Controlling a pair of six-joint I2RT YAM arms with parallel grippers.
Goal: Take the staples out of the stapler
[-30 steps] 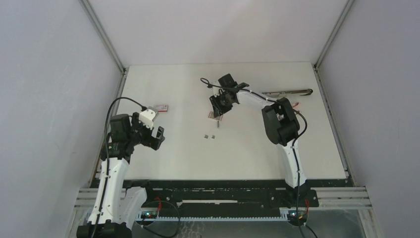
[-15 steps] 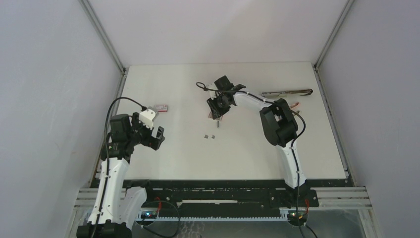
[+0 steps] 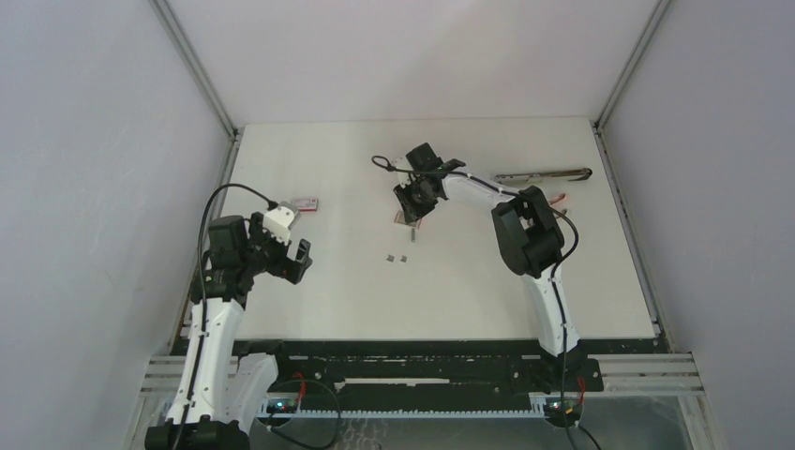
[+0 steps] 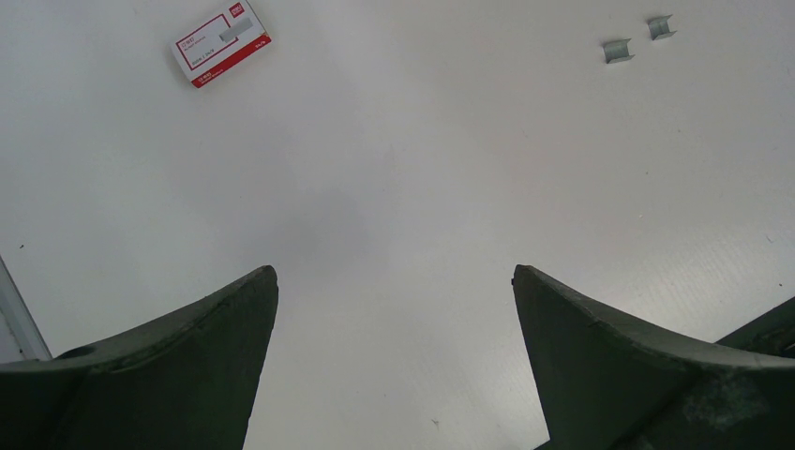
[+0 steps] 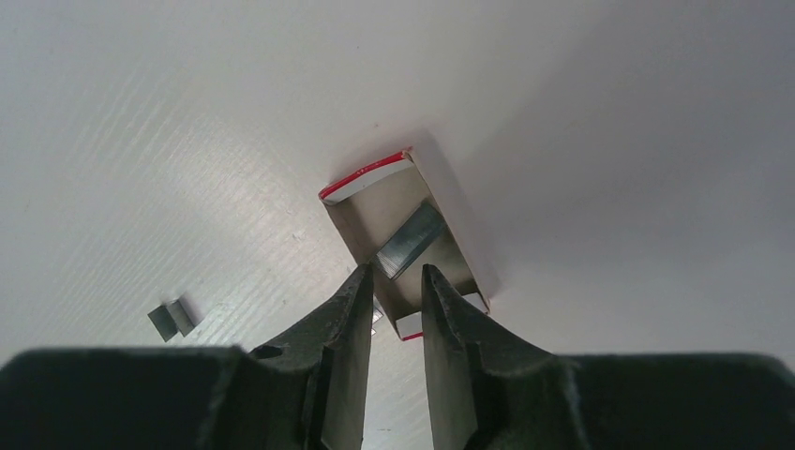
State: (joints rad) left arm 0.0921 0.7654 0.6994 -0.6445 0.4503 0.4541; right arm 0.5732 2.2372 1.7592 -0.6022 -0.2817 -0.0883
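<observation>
The stapler (image 3: 544,174) lies opened out flat at the back right of the table. Two short grey staple pieces (image 3: 396,257) lie mid-table; they also show in the left wrist view (image 4: 617,50) and the right wrist view (image 5: 171,319). A longer grey staple strip (image 5: 412,239) lies tilted inside an open red-and-white box tray (image 5: 448,267). My right gripper (image 5: 396,272) (image 3: 411,208) hovers over that tray, jaws a narrow gap apart, the strip's near end at its tips, nothing clamped. My left gripper (image 4: 394,274) (image 3: 298,258) is wide open and empty over bare table at the left.
A closed red-and-white staple box (image 3: 306,203) lies at the left, also in the left wrist view (image 4: 221,42). A small red item (image 3: 560,198) lies near the stapler. White walls and metal frame posts surround the table (image 3: 328,300).
My right gripper closed its jaws a little over the open tray in the last second. The left arm has not moved.
</observation>
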